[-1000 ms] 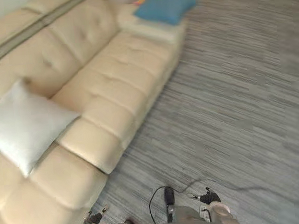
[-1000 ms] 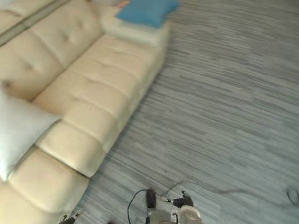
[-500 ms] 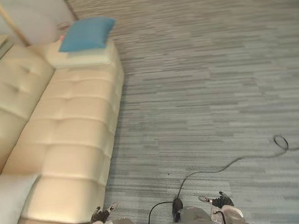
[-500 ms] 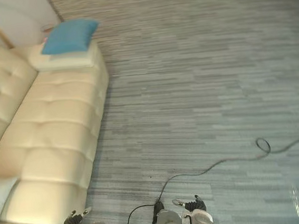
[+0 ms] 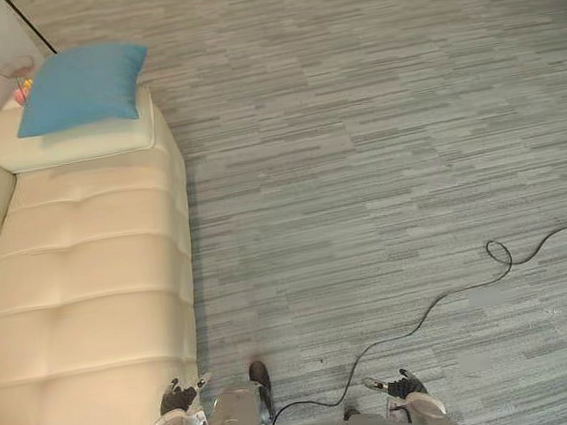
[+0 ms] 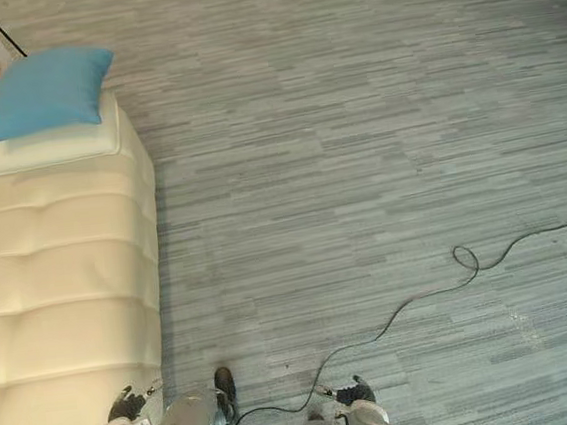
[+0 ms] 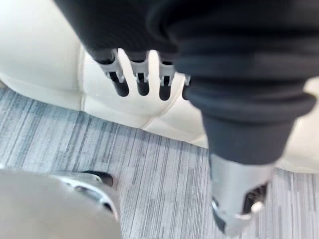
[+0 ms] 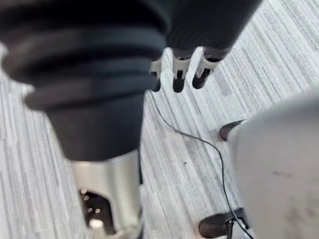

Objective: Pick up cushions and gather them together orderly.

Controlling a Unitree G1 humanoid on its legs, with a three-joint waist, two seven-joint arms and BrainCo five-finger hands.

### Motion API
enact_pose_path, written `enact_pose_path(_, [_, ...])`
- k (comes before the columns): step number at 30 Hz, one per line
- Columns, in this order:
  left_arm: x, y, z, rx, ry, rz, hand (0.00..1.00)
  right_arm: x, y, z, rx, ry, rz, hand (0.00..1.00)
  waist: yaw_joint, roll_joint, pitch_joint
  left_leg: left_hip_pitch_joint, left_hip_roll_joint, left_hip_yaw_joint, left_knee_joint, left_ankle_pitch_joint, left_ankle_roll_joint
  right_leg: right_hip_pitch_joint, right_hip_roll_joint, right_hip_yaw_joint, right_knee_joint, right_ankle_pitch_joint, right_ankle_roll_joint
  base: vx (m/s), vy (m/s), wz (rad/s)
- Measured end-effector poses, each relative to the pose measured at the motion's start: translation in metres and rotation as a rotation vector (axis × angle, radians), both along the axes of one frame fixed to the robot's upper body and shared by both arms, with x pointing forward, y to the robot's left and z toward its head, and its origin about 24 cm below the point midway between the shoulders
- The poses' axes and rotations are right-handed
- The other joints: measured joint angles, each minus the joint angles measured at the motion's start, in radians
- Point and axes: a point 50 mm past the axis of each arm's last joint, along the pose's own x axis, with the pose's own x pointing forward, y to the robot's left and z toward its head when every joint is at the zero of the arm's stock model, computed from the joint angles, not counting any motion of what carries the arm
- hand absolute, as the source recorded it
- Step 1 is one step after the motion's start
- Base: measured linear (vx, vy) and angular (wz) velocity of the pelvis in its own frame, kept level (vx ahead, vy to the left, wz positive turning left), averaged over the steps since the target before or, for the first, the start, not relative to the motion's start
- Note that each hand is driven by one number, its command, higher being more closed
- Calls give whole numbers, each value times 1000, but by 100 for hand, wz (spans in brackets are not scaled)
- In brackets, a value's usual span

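At the far armrest of the sofa (image 5: pixel 89 281) rests the blue cushion (image 5: pixel 80 84), well apart from me. My left hand (image 7: pixel 142 82) and right hand (image 8: pixel 179 74) hang loose-fingered and empty, free, I reckon, to collect it.

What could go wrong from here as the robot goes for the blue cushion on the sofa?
1. The blue cushion lies on the armrest, near its floor-side edge; a clumsy push might tip it onto the floor.
2. A small object, too small to identify, sits just behind it and could get knocked during the reach.
3. The left hand hangs open beside the sofa and may brush it while walking; the right hand hangs open too.
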Motion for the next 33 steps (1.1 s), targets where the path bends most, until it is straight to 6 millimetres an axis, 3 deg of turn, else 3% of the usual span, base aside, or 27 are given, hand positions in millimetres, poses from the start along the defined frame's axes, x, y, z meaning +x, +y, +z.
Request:
enact_pose_path(1, [-5,4,-1,17,29,-11,0,2,0,1,-1,-6,3,0,-9,-2,2,53,-7,17,-4,-8,9,-49,1,12,190,44,88,371,139,-15])
enact_pose_path(2, [-9,5,-3,24,55,-21,0,3,0,1,-3,-8,6,0,-12,-4,3,93,-13,19,-6,-21,11,-66,0,2,284,61,86,389,91,-9])
enact_pose_path(3, [-18,6,-5,31,89,-20,0,3,0,1,-6,-14,8,0,-17,-5,5,185,-27,19,-46,-32,13,-95,-22,-72,418,56,52,490,84,-10])
enact_pose_path(5, [-19,4,-6,39,105,-40,0,10,-2,4,-22,-28,30,0,-29,11,19,321,-25,12,-148,-32,14,-138,-34,-226,422,-28,-99,542,45,-8])
enact_pose_path(7, [-17,3,-6,43,105,-49,0,14,-1,5,-26,-36,45,0,-41,12,24,369,-10,8,-180,-32,14,-177,-33,-325,302,-68,-143,445,-40,7])
enact_pose_path(9, [-13,3,-5,46,97,-52,0,19,-2,7,-33,-49,56,0,-55,14,33,398,12,-7,-182,-33,14,-215,-10,-357,110,-58,-161,398,-136,14])
enact_pose_path(10, [-10,2,-4,48,91,-54,0,20,-1,7,-32,-53,55,0,-63,12,36,414,25,-30,-191,-34,12,-232,17,-325,-79,10,-158,407,-188,35])
enact_pose_path(12, [-7,0,-4,49,86,-70,0,22,-1,8,-31,-55,53,0,-81,-6,39,451,26,-78,-218,-58,-23,-225,32,-237,-359,164,-125,394,-229,58])
enact_pose_path(13, [-7,1,-4,51,85,-68,0,20,-2,7,-29,-52,44,0,-87,-15,40,459,20,-100,-221,-78,-36,-227,25,-212,-392,214,-119,453,-302,61])
enact_pose_path(14, [-6,-2,-4,39,83,-55,0,19,-6,8,-32,-52,19,0,-89,-11,43,489,36,-132,-225,-118,-51,-230,40,-203,-335,308,-133,427,-291,40])
enact_pose_path(15, [-6,-10,-6,12,85,-35,0,21,-12,9,-42,-61,-4,0,-81,16,49,501,60,-143,-201,-126,-54,-253,55,-207,-247,260,-157,420,-277,23])
enact_pose_path(17, [-7,-16,-7,-11,84,-7,0,20,-16,10,-46,-65,-25,0,-78,37,45,460,87,-164,-101,-121,-57,-254,59,-229,-200,203,-179,324,-213,17])
enact_pose_path(18, [-7,-18,-7,-17,80,1,0,20,-18,11,-44,-68,-42,0,-86,46,45,392,109,-187,47,-113,-71,-238,61,-253,-186,169,-189,396,-286,53])
enact_pose_path(19, [-3,-18,-5,-21,60,18,0,17,-20,11,-45,-71,-66,0,-94,59,49,279,152,-212,305,-55,-111,-191,68,-292,-186,136,-193,389,-286,55])
enact_pose_path(21, [0,-19,-4,-21,45,27,0,10,-22,10,-50,-64,-83,0,-75,58,57,173,216,-181,562,26,-121,-118,87,-307,-191,86,-222,415,-221,31])
enact_pose_path(24, [8,-19,0,-9,10,6,0,6,-15,6,-37,-33,-56,0,-54,56,59,44,242,-45,701,-25,-105,37,89,-310,-278,48,-229,442,-104,6])
enact_pose_path(26, [11,-18,2,-5,-8,7,0,6,-11,5,-24,-23,-54,0,-48,56,59,-8,230,12,619,-57,-95,82,84,-306,-329,51,-228,374,13,-2])
enact_pose_path(27, [13,-18,3,-2,-19,5,0,7,-11,4,-19,-8,-53,0,-39,56,59,-32,206,52,463,-77,-97,119,74,-300,-367,52,-219,379,100,-22])
enact_pose_path(29, [15,-19,3,1,-23,-11,0,10,-10,3,-14,-4,-52,0,-30,53,59,-33,149,68,188,-53,-98,160,53,-290,-409,46,-199,429,149,-25])
enact_pose_path(30, [14,-20,3,1,-21,-16,0,10,-10,4,-14,-5,-50,0,-28,55,58,-29,115,61,7,15,-107,190,43,-283,-435,39,-178,430,212,-20])
enact_pose_path(31, [14,-20,3,3,-19,-23,0,9,-10,3,-14,-1,-47,0,-21,59,54,-24,97,54,-103,126,-105,220,38,-277,-462,30,-160,350,181,-27])
enact_pose_path(32, [14,-20,3,6,-17,-29,0,8,-11,3,-19,5,-42,0,-10,59,47,-14,91,52,-112,184,-98,234,37,-266,-478,25,-149,406,179,-25])
enact_pose_path(33, [15,-18,4,15,-17,-40,0,9,-6,1,-7,13,-36,0,-4,47,34,-7,63,60,-107,168,-46,253,22,-254,-496,23,-143,460,160,-4])
